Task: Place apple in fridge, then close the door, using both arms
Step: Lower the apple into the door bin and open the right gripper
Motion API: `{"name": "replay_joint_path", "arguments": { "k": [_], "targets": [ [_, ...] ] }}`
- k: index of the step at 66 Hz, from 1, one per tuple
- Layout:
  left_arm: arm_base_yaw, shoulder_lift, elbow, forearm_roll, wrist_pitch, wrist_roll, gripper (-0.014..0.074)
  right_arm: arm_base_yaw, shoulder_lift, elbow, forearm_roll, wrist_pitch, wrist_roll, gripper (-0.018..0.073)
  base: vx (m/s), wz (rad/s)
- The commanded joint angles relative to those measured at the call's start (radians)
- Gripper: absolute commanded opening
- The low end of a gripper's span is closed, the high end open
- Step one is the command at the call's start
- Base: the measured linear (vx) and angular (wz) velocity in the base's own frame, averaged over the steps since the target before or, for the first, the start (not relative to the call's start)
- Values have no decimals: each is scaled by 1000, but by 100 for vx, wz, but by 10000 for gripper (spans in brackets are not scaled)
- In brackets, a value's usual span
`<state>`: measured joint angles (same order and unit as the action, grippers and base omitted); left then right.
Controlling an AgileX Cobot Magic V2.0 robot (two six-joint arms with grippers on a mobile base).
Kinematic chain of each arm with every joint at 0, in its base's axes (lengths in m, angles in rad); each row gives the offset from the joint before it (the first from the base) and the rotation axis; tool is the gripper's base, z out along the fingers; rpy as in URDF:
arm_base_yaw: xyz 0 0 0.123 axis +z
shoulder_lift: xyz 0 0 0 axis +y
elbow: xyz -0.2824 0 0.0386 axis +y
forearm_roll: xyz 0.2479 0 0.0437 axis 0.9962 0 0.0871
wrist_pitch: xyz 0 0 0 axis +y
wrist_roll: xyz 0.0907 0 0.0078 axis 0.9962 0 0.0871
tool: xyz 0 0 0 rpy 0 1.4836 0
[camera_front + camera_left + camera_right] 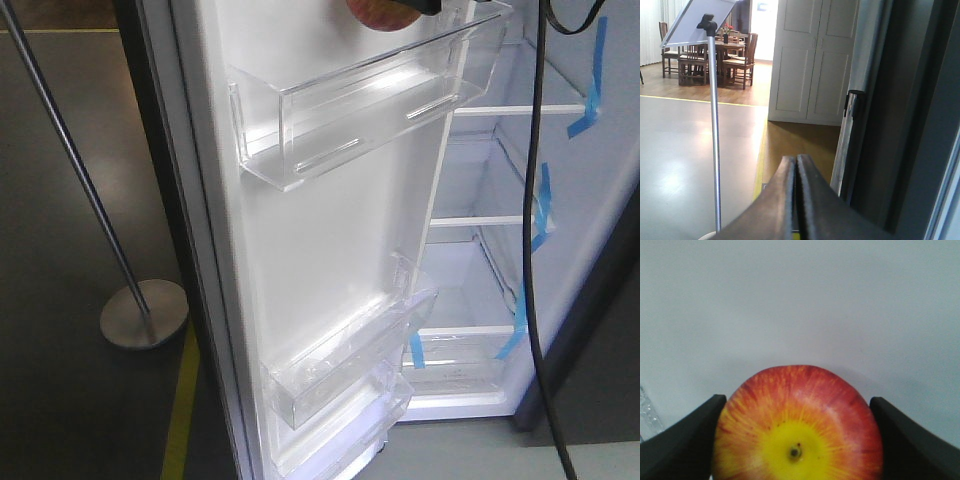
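Note:
The apple (797, 430), red with a yellow patch round its stem end, fills the bottom of the right wrist view. My right gripper (797, 399) is shut on it, one black finger on each side, facing a plain white surface. In the front view the apple (375, 12) shows only at the top edge, above the upper clear bin (370, 110) of the open door (330, 230). The fridge (600, 200) stands open to the right, with white shelves and blue tape. My left gripper (796, 161) is shut on nothing, beside the door's dark outer side (920, 125).
A metal stand with a round base (143, 313) rises left of the door. Near it a yellow floor line (182, 400) runs along. In front of the fridge opening hangs a black cable (530, 250). White cupboard doors (812, 60) and a dining set lie beyond.

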<state>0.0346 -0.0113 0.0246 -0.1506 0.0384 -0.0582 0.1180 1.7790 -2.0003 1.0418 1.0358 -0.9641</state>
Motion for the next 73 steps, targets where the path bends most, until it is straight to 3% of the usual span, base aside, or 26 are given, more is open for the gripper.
{"name": "replay_joint_path", "arguments": {
  "k": [1, 13, 35, 48, 62, 73],
  "targets": [
    [-2, -15, -19, -7, -73, -9, -7, 13, -46, -32, 37, -77, 6, 523, 0, 0],
    [-2, -15, -19, -7, -73, -9, -7, 10, -46, -32, 17, -100, 73, 635, 0, 0],
    [-2, -15, -19, -7, -73, -9, -7, 10, -52, -32, 1, -101, 85, 574, 0, 0],
    [-2, -15, -19, -7, -73, -9, -7, 10, -104, -32, 12, -93, 86, 399, 0, 0],
    [-2, -15, -19, -7, -73, -9, -7, 10, -200, -32, -18, 39, 89, -19, 0, 0],
    [-2, -15, -19, -7, -73, -9, -7, 10, -278, -23, -85, 157, 166, -4, 0, 0]
  ]
}}
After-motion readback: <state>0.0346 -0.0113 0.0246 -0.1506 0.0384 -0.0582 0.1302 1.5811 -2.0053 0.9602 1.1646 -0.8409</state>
